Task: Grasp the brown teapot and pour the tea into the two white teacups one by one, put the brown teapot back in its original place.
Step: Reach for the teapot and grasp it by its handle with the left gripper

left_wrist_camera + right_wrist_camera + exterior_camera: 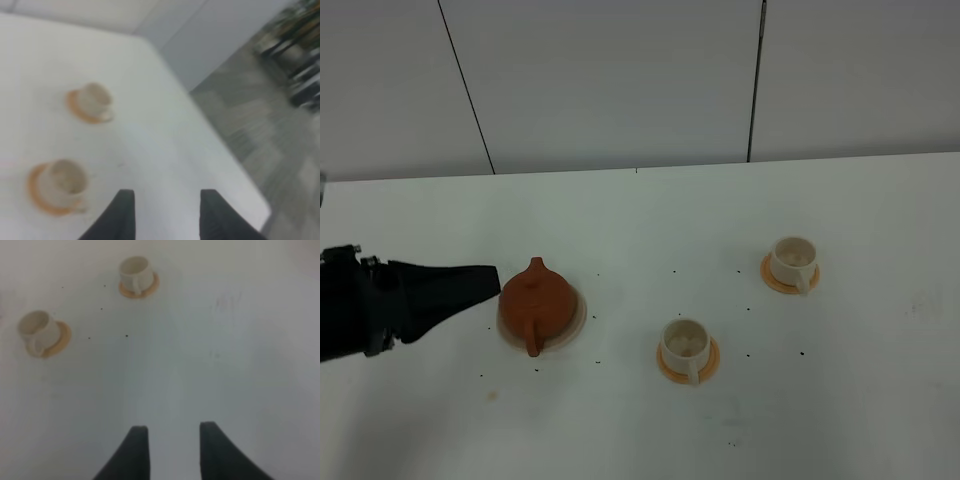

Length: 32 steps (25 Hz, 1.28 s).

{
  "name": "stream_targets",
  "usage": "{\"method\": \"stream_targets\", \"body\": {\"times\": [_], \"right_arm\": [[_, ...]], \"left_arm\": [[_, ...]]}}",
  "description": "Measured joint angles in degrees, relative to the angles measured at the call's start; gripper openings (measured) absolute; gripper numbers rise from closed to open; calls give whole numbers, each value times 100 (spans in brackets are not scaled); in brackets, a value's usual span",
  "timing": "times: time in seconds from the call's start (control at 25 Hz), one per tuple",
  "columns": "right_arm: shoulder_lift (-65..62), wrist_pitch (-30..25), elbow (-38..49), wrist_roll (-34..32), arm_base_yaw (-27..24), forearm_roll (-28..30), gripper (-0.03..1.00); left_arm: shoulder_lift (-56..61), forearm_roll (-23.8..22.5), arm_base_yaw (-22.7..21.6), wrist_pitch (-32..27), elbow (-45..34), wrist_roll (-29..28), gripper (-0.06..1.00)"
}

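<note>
The white table (650, 215) has much free room up to its far edge. The left gripper (167, 196), fingers spread and empty, is just beside the one brown teapot (535, 298), which sits on its cream saucer (578, 320). The right gripper (173, 428) is spread too. Two white teacups, the near cup (686, 340) and the far cup (793, 256), stand well apart from the teapot

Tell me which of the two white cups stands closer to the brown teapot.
The front cup, nearer the camera; the other cup stands farther right, away from the teapot.
</note>
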<state>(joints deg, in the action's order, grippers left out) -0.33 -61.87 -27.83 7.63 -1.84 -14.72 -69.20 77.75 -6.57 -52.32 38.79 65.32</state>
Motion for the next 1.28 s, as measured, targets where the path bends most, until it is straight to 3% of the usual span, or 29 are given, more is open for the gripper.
{"method": "stream_targets", "body": {"times": [0.16, 0.4, 0.52, 0.68, 0.84, 0.96, 1.28], "right_arm": [[0, 0, 0, 0, 0, 0, 24], [0, 0, 0, 0, 0, 0, 24], [0, 0, 0, 0, 0, 0, 24], [0, 0, 0, 0, 0, 0, 24], [0, 0, 0, 0, 0, 0, 24], [0, 0, 0, 0, 0, 0, 24], [0, 0, 0, 0, 0, -1, 24]], "left_arm": [[-27, -1260, 577, 343, 979, -1351, 37], [-454, -3725, 1730, 413, 2130, -3549, 37], [-840, -4851, 2063, 415, 2573, -4585, 37], [-1451, -5991, 2356, 97, 3088, -5589, 37], [-2191, -6736, 2587, -352, 3531, -6338, 37], [-2758, -7050, 2642, -563, 3840, -6850, 37], [-3991, -7167, 2642, -1382, 4566, -7342, 37]]}}
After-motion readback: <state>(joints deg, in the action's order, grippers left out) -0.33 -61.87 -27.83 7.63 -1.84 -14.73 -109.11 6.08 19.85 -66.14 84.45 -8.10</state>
